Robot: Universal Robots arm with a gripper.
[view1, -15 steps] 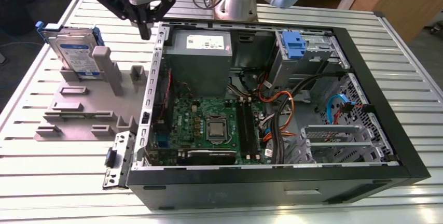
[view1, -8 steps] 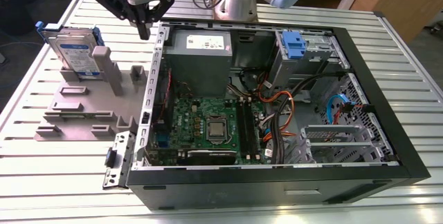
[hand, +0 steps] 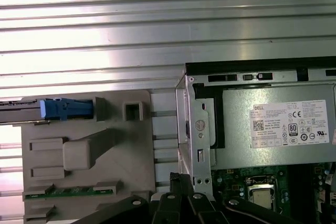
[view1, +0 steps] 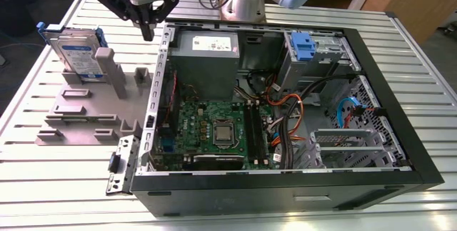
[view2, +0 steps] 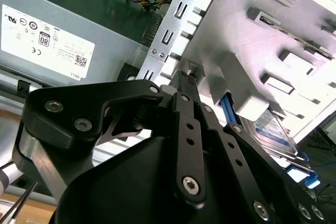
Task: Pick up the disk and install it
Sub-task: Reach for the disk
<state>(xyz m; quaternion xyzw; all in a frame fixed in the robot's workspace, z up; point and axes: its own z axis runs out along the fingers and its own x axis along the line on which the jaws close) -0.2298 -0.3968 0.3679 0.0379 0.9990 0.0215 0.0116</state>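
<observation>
Silver-grey disk (view1: 77, 54) stands on edge in the holder (view1: 85, 120) beside the case (view1: 286, 185), thin edge pointing at the case wall; my pincer (view1: 147, 33), pinched narrow and empty, hangs between, nearer the case.

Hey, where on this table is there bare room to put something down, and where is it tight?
Bare table lies at the exterior view's lower left, bordered by the grey fixture and the case, and at its right, beyond the case. Crowded: inside the case, and the narrow strip between fixture and case, under the gripper.
</observation>
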